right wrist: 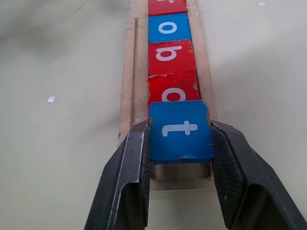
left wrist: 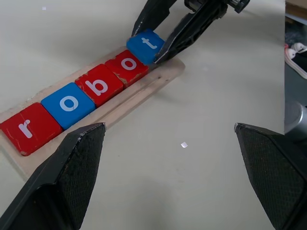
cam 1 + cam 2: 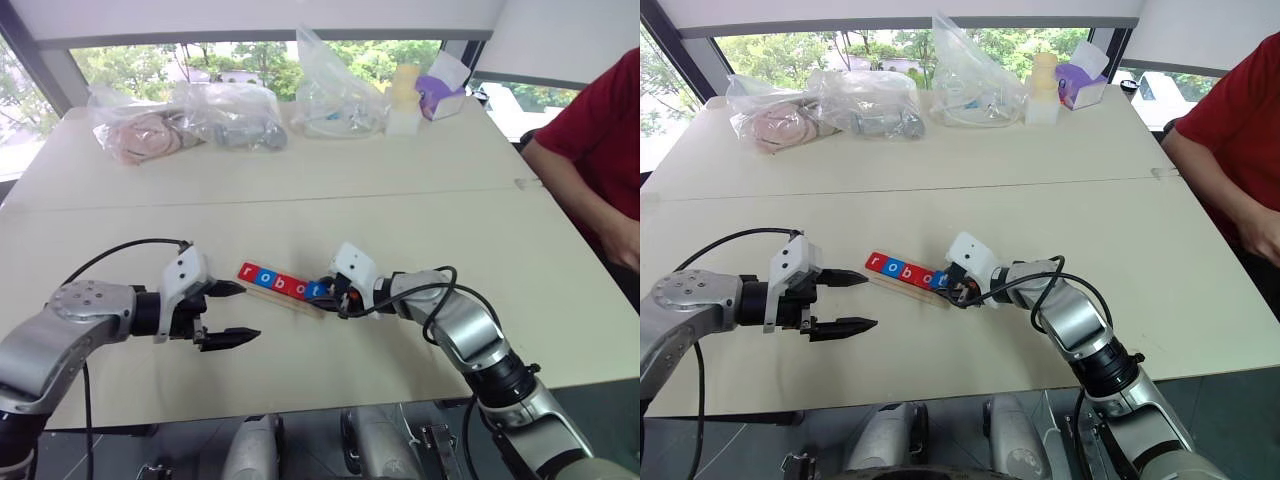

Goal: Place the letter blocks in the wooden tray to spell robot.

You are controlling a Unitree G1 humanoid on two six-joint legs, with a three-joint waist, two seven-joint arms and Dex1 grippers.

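Note:
The wooden tray (image 2: 144, 91) lies on the table between my arms. In it sit a red r (image 2: 26, 129), a blue o (image 2: 69, 103), a red b (image 2: 100, 85) and a red o (image 2: 127, 64) in a row. My right gripper (image 1: 180, 125) is shut on the blue t block (image 1: 181, 129), one finger on each side of it. The t sits at the tray's end slot, slightly raised, its edge overlapping the red o. To the left of the tray my left gripper (image 3: 247, 312) hangs open and holds nothing.
Several clear plastic bags (image 3: 230, 115) and a tissue box (image 3: 445, 95) line the table's far side. A person in a red shirt (image 3: 590, 140) sits at the right edge. The table's near edge (image 3: 300, 410) runs just below my arms.

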